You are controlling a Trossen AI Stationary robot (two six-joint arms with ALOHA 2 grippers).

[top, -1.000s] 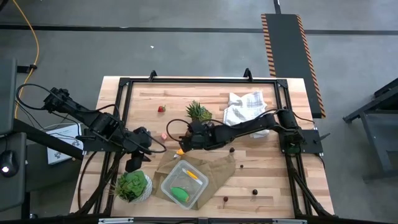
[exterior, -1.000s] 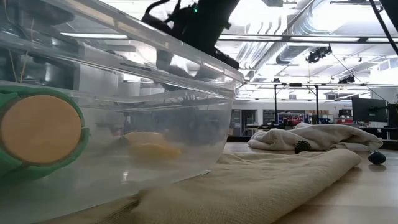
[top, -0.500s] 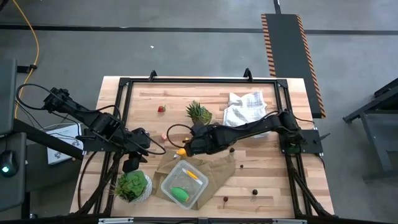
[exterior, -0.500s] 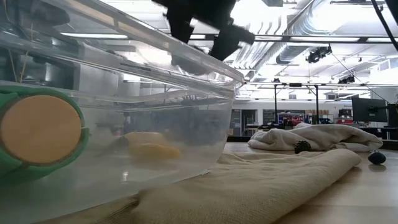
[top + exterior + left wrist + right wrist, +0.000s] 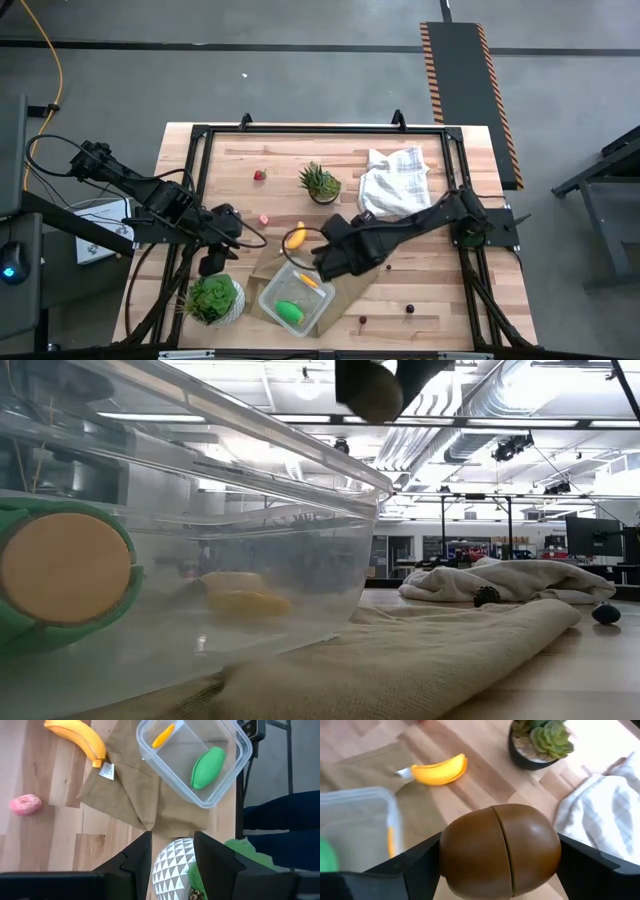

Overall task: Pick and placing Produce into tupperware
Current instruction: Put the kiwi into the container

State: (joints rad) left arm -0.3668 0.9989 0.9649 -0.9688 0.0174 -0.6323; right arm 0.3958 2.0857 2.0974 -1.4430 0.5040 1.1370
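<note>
Right gripper (image 5: 322,262), clamped on brown kiwi (image 5: 500,851), has shifted down-right to tupperware (image 5: 272,291) edge, centre frame; left gripper (image 5: 213,262) idle w/ fingers apart.

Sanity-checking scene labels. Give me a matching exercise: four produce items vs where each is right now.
Items:
1. kiwi
2. banana
3. green oval
4. strawberry

Places:
A. inside the tupperware
B. on bare wood, near the table's far edge
C. gripped in the right hand
D. on the table beside the paper bag's edge

Pairs: 1-C, 2-D, 3-A, 4-B
</note>
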